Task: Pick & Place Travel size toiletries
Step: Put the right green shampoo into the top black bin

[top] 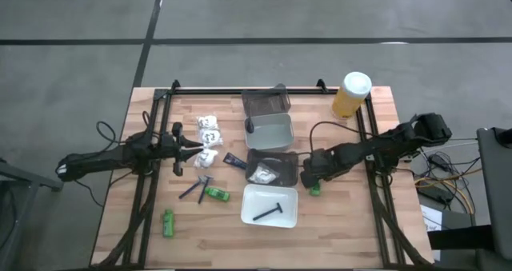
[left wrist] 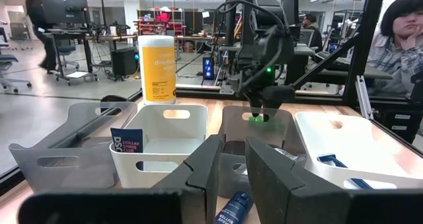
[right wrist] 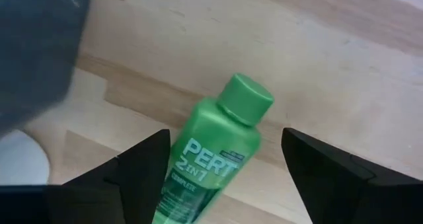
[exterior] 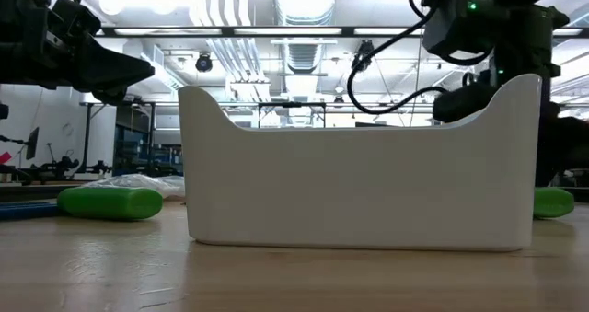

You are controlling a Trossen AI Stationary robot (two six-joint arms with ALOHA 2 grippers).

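A green bottle [right wrist: 211,151] lies on its side on the wood just right of the trays, also seen as a green bottle [top: 314,189]. My right gripper [right wrist: 225,178] hovers over it, open, one finger on each side, touching nothing. My left gripper [top: 192,151] is open, held level beside the white packets [top: 210,137], pointing at the trays. A dark blue tube [top: 234,161], two razors and two more green bottles [top: 216,193] [top: 168,221] lie on the table. One packet [top: 262,173] sits in a dark tray; a black razor [top: 268,212] lies in the white tray [top: 250,197].
Two grey trays [top: 266,103] [top: 276,139] stand in a row with the dark and white ones at mid-table. A yellow white-capped container [top: 352,93] stands at the far right corner. Cables run along both arms. People show beyond the table in the left wrist view.
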